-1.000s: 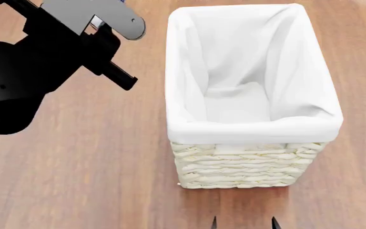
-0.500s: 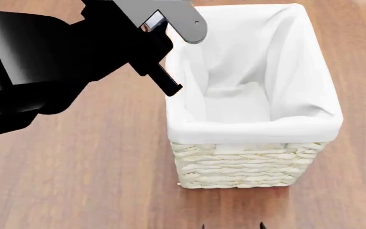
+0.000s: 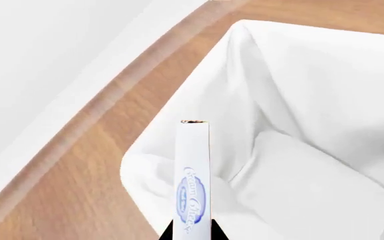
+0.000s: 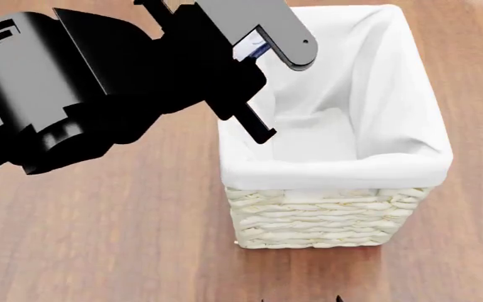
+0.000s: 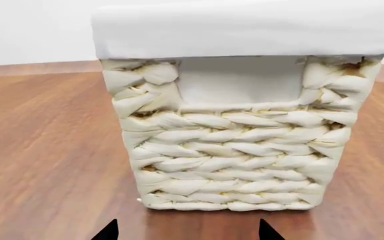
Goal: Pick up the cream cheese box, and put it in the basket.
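Observation:
My left gripper (image 4: 258,47) is shut on the cream cheese box (image 3: 193,175), a thin white carton with a blue oval logo, held edge-on between the jaws. It hangs above the left rim of the basket (image 4: 334,170), a cream wicker basket with a white cloth liner (image 3: 299,150). In the head view only a sliver of the box (image 4: 254,45) shows between the fingers. My right gripper (image 5: 185,232) is open and empty, low in front of the basket's near wicker wall (image 5: 239,145); its fingertips (image 4: 337,298) barely show in the head view.
The basket stands on a brown wooden table (image 4: 99,239). The table's edge (image 3: 92,115) and a white floor beyond it show in the left wrist view. The left arm's black body (image 4: 73,107) covers the table left of the basket.
My left arm has moved right with the box, from over the table left of the basket to above the basket's left rim. The right gripper's tips have slid slightly left.

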Available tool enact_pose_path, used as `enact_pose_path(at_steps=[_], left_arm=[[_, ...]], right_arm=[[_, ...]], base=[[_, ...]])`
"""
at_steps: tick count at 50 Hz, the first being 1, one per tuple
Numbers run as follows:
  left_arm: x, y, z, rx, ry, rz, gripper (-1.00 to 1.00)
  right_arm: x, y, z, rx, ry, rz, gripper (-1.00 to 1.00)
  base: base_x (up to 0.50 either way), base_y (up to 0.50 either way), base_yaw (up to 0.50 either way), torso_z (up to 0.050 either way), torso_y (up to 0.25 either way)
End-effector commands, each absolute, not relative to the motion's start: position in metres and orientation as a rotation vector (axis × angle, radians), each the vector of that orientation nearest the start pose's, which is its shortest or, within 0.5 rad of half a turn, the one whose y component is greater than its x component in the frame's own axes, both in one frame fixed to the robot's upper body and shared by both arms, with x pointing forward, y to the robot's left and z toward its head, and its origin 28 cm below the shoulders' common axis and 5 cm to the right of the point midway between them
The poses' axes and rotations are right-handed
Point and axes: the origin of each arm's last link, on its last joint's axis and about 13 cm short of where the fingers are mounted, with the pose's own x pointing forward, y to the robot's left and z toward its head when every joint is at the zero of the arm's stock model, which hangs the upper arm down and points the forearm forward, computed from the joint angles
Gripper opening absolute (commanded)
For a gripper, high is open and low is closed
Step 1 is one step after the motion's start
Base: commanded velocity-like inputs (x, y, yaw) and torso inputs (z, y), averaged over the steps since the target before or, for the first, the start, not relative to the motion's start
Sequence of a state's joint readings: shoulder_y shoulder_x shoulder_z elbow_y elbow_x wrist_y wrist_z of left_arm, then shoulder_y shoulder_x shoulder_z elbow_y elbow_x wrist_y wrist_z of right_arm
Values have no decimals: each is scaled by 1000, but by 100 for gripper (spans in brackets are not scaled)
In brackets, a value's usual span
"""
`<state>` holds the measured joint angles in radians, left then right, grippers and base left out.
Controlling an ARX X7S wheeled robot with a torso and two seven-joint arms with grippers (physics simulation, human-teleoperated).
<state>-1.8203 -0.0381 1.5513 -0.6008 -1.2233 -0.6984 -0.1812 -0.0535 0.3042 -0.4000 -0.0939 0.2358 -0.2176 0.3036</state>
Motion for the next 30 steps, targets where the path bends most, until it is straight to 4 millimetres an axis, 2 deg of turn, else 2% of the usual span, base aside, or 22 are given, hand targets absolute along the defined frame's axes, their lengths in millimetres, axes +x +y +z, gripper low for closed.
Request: enact_pose_path(at_steps=[1,10,21,28,29,30], left_arm=[[363,77,318,723,187,-536,-100],[363,73,315,717,137,-539,-100],[351,63,331,697,79,-577,-100],[347,60,330,698,66,-551,-100],[348,60,330,703,70,-559,100],[348,60,329,706,71,-573,100]], right_arm=[[184,-84,24,39,-135,122,100],[184,-82,21,39,-127,137,100],[183,-81,19,34,-125,146,100],[184,-81,19,35,-124,144,100],[183,-81,19,35,-124,145,100],[183,-81,19,35,-125,145,100]], base=[[0,0,0,0,0],[0,0,0,0,1],[0,0,0,0,1],[0,0,0,0,0],[0,0,0,0,0],[0,0,0,0,0]])
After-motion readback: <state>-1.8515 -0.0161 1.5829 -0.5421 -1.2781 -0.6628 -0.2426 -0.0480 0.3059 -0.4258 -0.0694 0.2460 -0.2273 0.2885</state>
